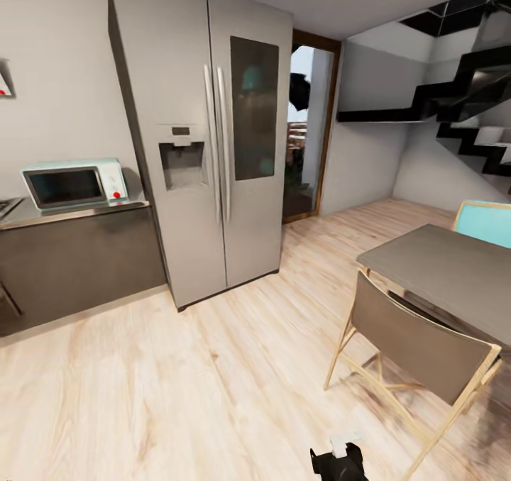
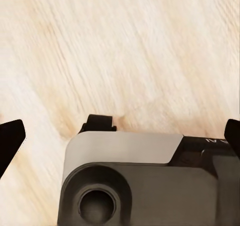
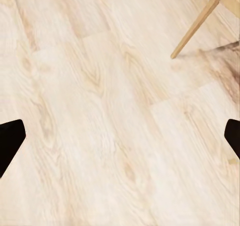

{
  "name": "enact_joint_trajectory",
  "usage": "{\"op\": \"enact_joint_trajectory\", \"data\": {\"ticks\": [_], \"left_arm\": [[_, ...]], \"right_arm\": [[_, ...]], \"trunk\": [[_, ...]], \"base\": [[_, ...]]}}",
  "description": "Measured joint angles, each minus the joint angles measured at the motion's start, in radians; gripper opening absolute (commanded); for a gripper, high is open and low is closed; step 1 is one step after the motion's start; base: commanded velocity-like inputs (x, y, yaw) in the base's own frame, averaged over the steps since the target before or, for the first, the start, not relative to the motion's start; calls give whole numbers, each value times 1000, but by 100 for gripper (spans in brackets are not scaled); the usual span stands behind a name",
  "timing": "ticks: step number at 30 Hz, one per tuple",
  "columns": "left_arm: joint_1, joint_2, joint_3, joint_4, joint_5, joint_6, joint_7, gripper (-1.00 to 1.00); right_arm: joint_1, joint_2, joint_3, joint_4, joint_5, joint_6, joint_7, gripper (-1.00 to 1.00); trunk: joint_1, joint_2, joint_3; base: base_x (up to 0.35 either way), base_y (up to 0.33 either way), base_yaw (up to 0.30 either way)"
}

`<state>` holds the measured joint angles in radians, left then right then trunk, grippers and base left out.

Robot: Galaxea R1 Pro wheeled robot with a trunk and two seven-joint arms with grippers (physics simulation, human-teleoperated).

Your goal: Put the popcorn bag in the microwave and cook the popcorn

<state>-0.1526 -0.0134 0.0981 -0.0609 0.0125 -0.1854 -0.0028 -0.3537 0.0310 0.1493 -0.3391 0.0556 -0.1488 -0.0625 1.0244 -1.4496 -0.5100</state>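
Nearest in the head view: a black robot part at the bottom edge, over bare wood floor.

Left gripper: both dark fingertips sit at opposite edges of its wrist view, spread wide, nothing between them. Below it, the robot's grey and black base housing and pale floor planks.

Right gripper: fingertips likewise spread wide, holding nothing, over open floor. One wooden chair leg crosses a corner of that view.

Middle distance, right side: a folding chair with grey back and light wood frame stands just beside a grey dining table; a turquoise chair is behind the table. Floor to the left of the chair is open up to the cabinets.

Far left: the dark cabinet front carries the grey countertop. The mint-blue microwave stands on it, door closed, close to the counter's right end. A corner of the gas hob shows at the left picture edge. No popcorn bag can be made out on the visible countertop.

The steel double-door fridge stands just beside the counter end. Beyond it: an open doorway, then black stairs on the far right wall.
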Motion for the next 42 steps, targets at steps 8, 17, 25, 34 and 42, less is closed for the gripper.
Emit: {"op": "enact_joint_trajectory", "data": {"ticks": [8, 17, 25, 34, 42], "left_arm": [[3, -1, 13, 0, -1, -11, 0, 100], [3, -2, 14, 0, 0, -14, 0, 100], [5, -2, 12, 0, -1, -14, 0, 100], [4, -2, 11, 0, -1, -14, 0, 100], [5, -2, 10, 0, -1, -14, 0, 100]], "right_arm": [[0, 0, 0, 1, 0, 0, 0, 100], [2, 10, 1, 1, 0, -1, 0, 100], [1, 12, 1, 1, 1, -1, 0, 100], [-184, 35, 38, -32, -2, 1, 11, 100], [-325, 126, 88, -394, -2, 281, 13, 100]], "trunk": [[1, 0, -6], [1, 0, -12], [1, 0, -18], [1, 0, -24], [1, 0, -29]], "base": [[86, 35, 256], [-130, 154, 256], [-22, 30, 256], [0, 0, 256], [0, 0, 257]]}}
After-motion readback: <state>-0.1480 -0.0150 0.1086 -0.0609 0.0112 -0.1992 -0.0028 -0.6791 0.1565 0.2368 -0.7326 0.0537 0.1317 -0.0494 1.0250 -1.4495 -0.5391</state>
